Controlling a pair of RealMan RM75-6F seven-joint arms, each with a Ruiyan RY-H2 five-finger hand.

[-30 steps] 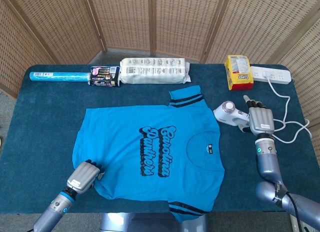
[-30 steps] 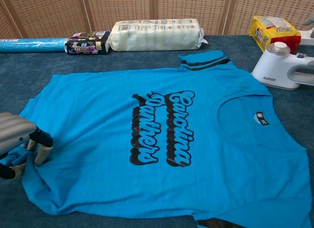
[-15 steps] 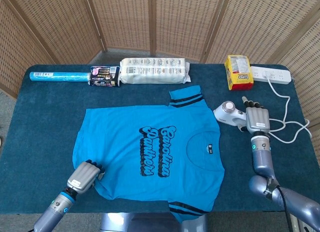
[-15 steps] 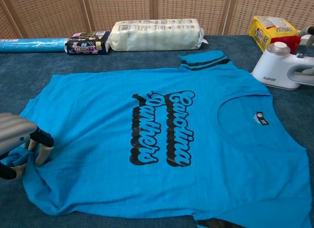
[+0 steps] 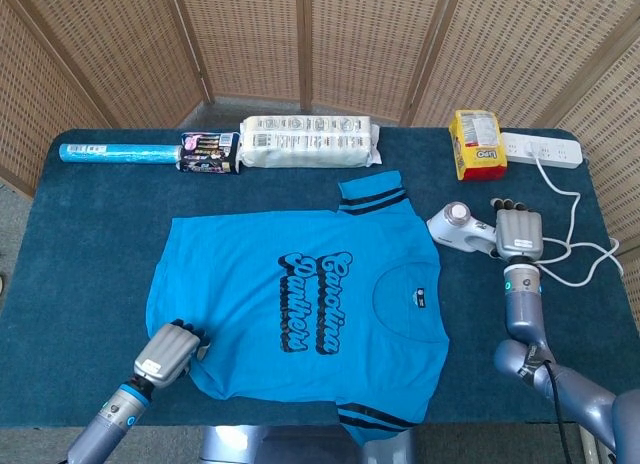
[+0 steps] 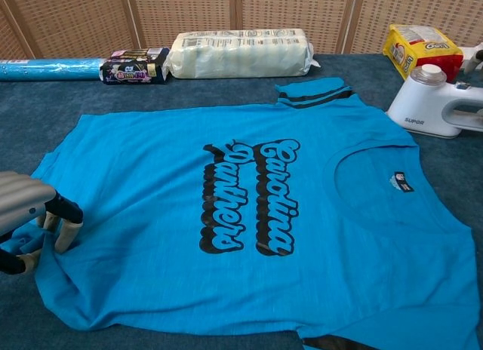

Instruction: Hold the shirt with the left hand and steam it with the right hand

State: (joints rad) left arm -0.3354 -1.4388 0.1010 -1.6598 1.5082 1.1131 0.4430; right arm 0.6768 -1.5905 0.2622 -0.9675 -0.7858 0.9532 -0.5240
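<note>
The left robot hand [image 5: 170, 350] is pinning the shirt [image 5: 300, 304] at seven o'clock. The right robot hand [image 5: 519, 230] is lying over the steamer [image 5: 458, 229] handle; I cannot tell if it is gripping, so the steamer might be slipping when lifted.

Left robot hand [image 5: 168, 353] curled knuckles-up; right robot hand [image 5: 519, 231] palm-down.

My head camera looks steeply down over the whole table [image 5: 90, 274]; my chest camera sits low and close, sharing the shirt [image 6: 249, 207].
</note>
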